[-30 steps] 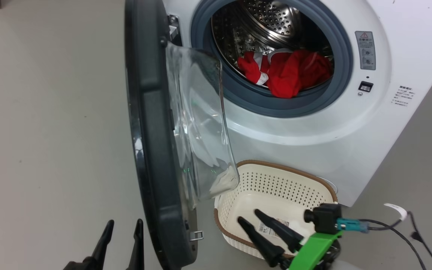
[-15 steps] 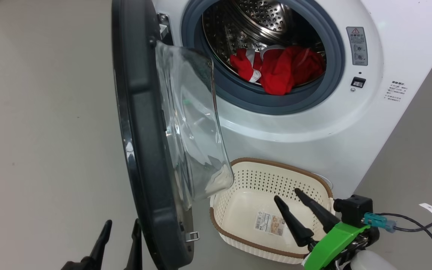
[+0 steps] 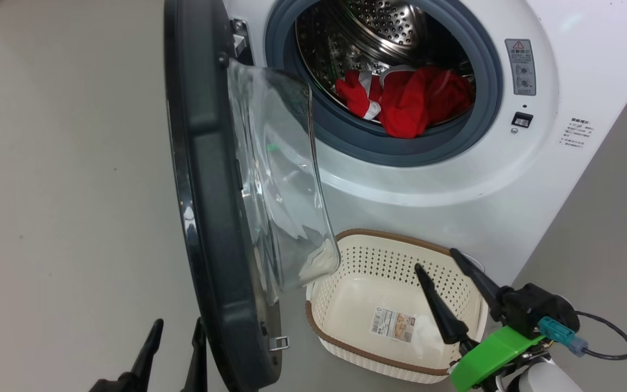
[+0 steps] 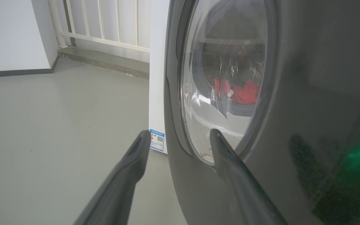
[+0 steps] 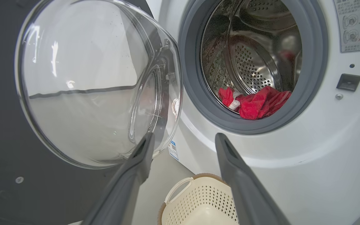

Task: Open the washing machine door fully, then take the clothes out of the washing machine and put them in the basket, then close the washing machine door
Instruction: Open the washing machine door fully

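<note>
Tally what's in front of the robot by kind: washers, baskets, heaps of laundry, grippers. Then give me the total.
Washing machines: 1, big white front-loading washing machine, its black-rimmed glass door open
Baskets: 1, cream perforated plastic basket
Laundry heaps: 1, red fabric clothes in the steel drum; single garments untellable
Grippers: 2, left gripper and right gripper, fingers apart
Total: 5

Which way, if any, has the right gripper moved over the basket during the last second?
Yes. The right gripper has moved right and toward the washing machine: its tips left the label in the basket and stand by its far right rim.
</note>
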